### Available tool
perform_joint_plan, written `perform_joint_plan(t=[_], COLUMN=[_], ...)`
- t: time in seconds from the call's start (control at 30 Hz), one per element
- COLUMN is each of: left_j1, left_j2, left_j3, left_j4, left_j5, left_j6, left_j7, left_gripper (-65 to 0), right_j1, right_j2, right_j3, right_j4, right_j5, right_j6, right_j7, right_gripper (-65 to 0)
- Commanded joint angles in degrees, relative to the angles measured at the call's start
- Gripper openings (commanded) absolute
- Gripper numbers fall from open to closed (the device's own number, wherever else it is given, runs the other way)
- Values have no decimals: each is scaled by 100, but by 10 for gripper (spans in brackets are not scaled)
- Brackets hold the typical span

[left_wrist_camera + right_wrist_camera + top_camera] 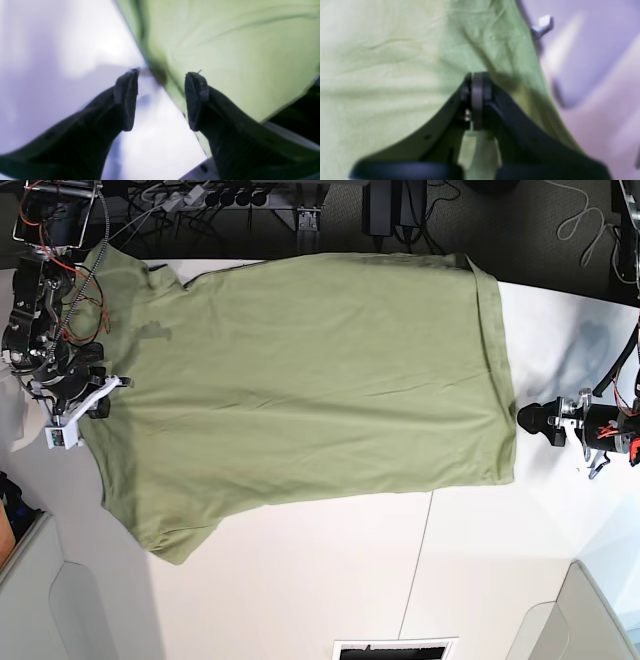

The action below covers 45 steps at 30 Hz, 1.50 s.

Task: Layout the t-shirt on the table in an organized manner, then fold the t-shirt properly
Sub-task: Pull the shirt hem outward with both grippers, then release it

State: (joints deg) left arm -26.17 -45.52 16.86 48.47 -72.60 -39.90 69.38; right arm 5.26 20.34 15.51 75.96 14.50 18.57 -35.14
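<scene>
The olive-green t-shirt (pixel 310 380) lies spread flat across the white table (pixel 300 580), with its sleeves at the base view's left and its hem at the right. My right gripper (pixel 97 402) sits at the shirt's left edge; in the right wrist view its jaws (pixel 477 83) are pressed together on the green cloth (pixel 382 75). My left gripper (pixel 528 419) is at the hem on the right. In the left wrist view it (pixel 162 77) is open, one finger over the shirt (pixel 237 50), the other over bare table (pixel 50 50).
A thin dark seam (pixel 418 560) crosses the table's near part. A dark slot (pixel 395 648) sits at the front edge. Grey panels stand at the front corners (pixel 60 610). Cables and stands (pixel 230 200) lie past the far edge, where the shirt reaches the table's rim.
</scene>
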Motion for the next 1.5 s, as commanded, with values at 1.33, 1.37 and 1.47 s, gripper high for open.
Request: perform_joint_plan(t=[1.33, 1.37, 1.47], left_j1=[7, -72, -313], left_j2=[1624, 1606, 1447], left_j3=[-28, -28, -28], left_j4=[164, 160, 262], left_j5=[3550, 3512, 3099], left_j6=[-10, -10, -10], left_j7=[-2251, -2245, -2111], left_gripper=[-320, -320, -320], right_j1=[7, 11, 11], right_j2=[74, 76, 76], right_j3=[33, 33, 92], right_j4=[-11, -7, 149], right_j5=[459, 459, 511], right_j6=[-15, -15, -15], right_j7=[-234, -168, 35], right_gripper=[-650, -650, -650])
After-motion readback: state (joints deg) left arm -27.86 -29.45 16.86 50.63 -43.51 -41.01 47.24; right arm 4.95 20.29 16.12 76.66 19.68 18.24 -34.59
